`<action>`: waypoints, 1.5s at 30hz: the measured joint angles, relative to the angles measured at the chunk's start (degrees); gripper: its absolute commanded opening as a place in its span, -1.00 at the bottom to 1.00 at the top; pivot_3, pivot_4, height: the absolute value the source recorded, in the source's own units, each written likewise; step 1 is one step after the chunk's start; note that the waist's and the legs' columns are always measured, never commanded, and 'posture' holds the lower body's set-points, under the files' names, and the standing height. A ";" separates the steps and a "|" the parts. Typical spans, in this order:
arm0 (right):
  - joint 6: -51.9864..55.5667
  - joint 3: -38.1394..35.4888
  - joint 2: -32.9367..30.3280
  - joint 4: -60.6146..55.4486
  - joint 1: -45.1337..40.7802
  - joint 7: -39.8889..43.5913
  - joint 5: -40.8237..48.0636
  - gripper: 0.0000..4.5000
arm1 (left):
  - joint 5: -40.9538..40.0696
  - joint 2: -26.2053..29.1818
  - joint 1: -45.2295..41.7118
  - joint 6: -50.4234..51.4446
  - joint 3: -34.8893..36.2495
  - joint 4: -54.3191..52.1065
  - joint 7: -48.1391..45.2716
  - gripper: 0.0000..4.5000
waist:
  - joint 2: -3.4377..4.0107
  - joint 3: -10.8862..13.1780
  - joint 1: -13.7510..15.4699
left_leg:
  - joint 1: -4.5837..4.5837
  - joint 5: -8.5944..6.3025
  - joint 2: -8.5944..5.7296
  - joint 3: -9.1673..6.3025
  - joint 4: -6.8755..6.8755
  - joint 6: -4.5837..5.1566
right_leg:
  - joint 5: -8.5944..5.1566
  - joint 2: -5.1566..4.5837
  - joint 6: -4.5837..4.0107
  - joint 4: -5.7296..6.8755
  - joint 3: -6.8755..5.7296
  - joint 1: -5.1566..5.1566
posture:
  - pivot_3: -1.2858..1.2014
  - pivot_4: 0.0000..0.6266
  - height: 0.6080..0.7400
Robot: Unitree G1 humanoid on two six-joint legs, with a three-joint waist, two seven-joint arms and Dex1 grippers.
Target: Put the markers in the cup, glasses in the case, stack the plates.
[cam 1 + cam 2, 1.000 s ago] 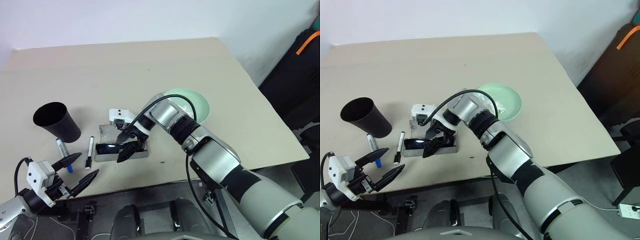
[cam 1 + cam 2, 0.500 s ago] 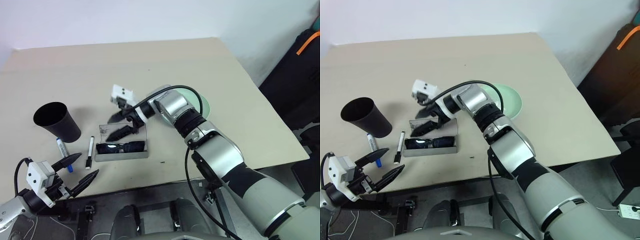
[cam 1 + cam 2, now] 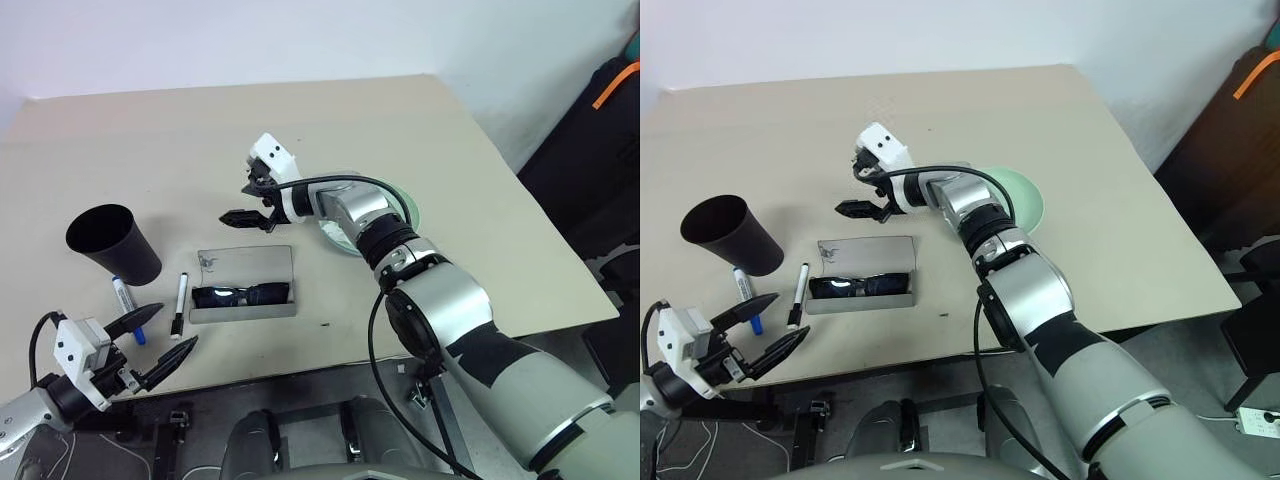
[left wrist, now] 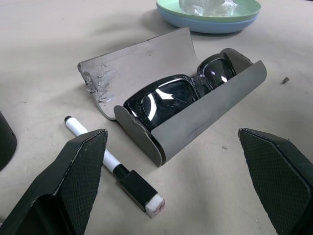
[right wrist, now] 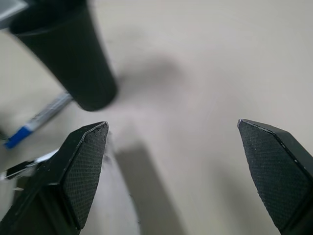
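Left wrist view puts my next job right in front of my left pincer point(image 4: 166, 196), whose black fingers stand wide with nothing between them: the slim white marker with the black cap point(image 4: 111, 165), lying flat on the beige table point(image 4: 44, 58) just beside the flat grey fabric-like glasses case point(image 4: 195, 122). I judge it light, stiff and smooth, so it may roll or squirt out of a careless pinch; I would take it across the middle of the barrel, not at the cap. Its twin, the white marker with the blue cap point(image 3: 124, 297), lies against the foot of the black tapered plastic cup point(image 3: 112, 241), where there is little room for my fingers.

Inside the open case sit the black-framed sunglasses with dark square lenses point(image 4: 168, 95), lid not yet closed. The mint green plate point(image 4: 230, 10) rests on the light blue plate point(image 4: 215, 25), with something white and crumpled on top. My right pincer point(image 3: 247, 202) hangs wide and empty above the table beyond the case.
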 measured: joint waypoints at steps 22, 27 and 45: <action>-1.16 3.58 -1.74 4.41 4.25 4.95 -6.14 -0.33 | -0.85 0.29 0.14 0.62 0.59 -0.03 -0.47 1.00 | 0.03 0.02 0.04 | 0.02 0.04 -0.01 0.03 0.03 0.06 | 0.00 0.11 0.07 -0.02 0.00 0.06 | 0.03 -0.52 0.78; -0.93 5.93 -2.52 0.94 4.95 13.00 -7.11 -0.33 | -0.86 0.30 0.06 0.34 0.77 0.44 -0.61 1.00 | 0.02 0.01 0.28 | 0.07 0.03 0.04 0.00 0.03 0.06 | -0.01 0.23 0.08 -0.02 0.00 0.10 | 0.03 -0.52 0.78; 12.64 16.72 -7.35 -39.27 26.41 23.39 -4.72 -0.33 | -2.28 0.86 -0.17 0.84 3.62 0.79 0.37 1.00 | 0.00 0.00 1.32 | 0.09 0.03 0.11 -0.02 0.04 0.05 | -0.01 0.26 0.07 -0.01 0.00 0.09 | 0.03 -0.52 0.78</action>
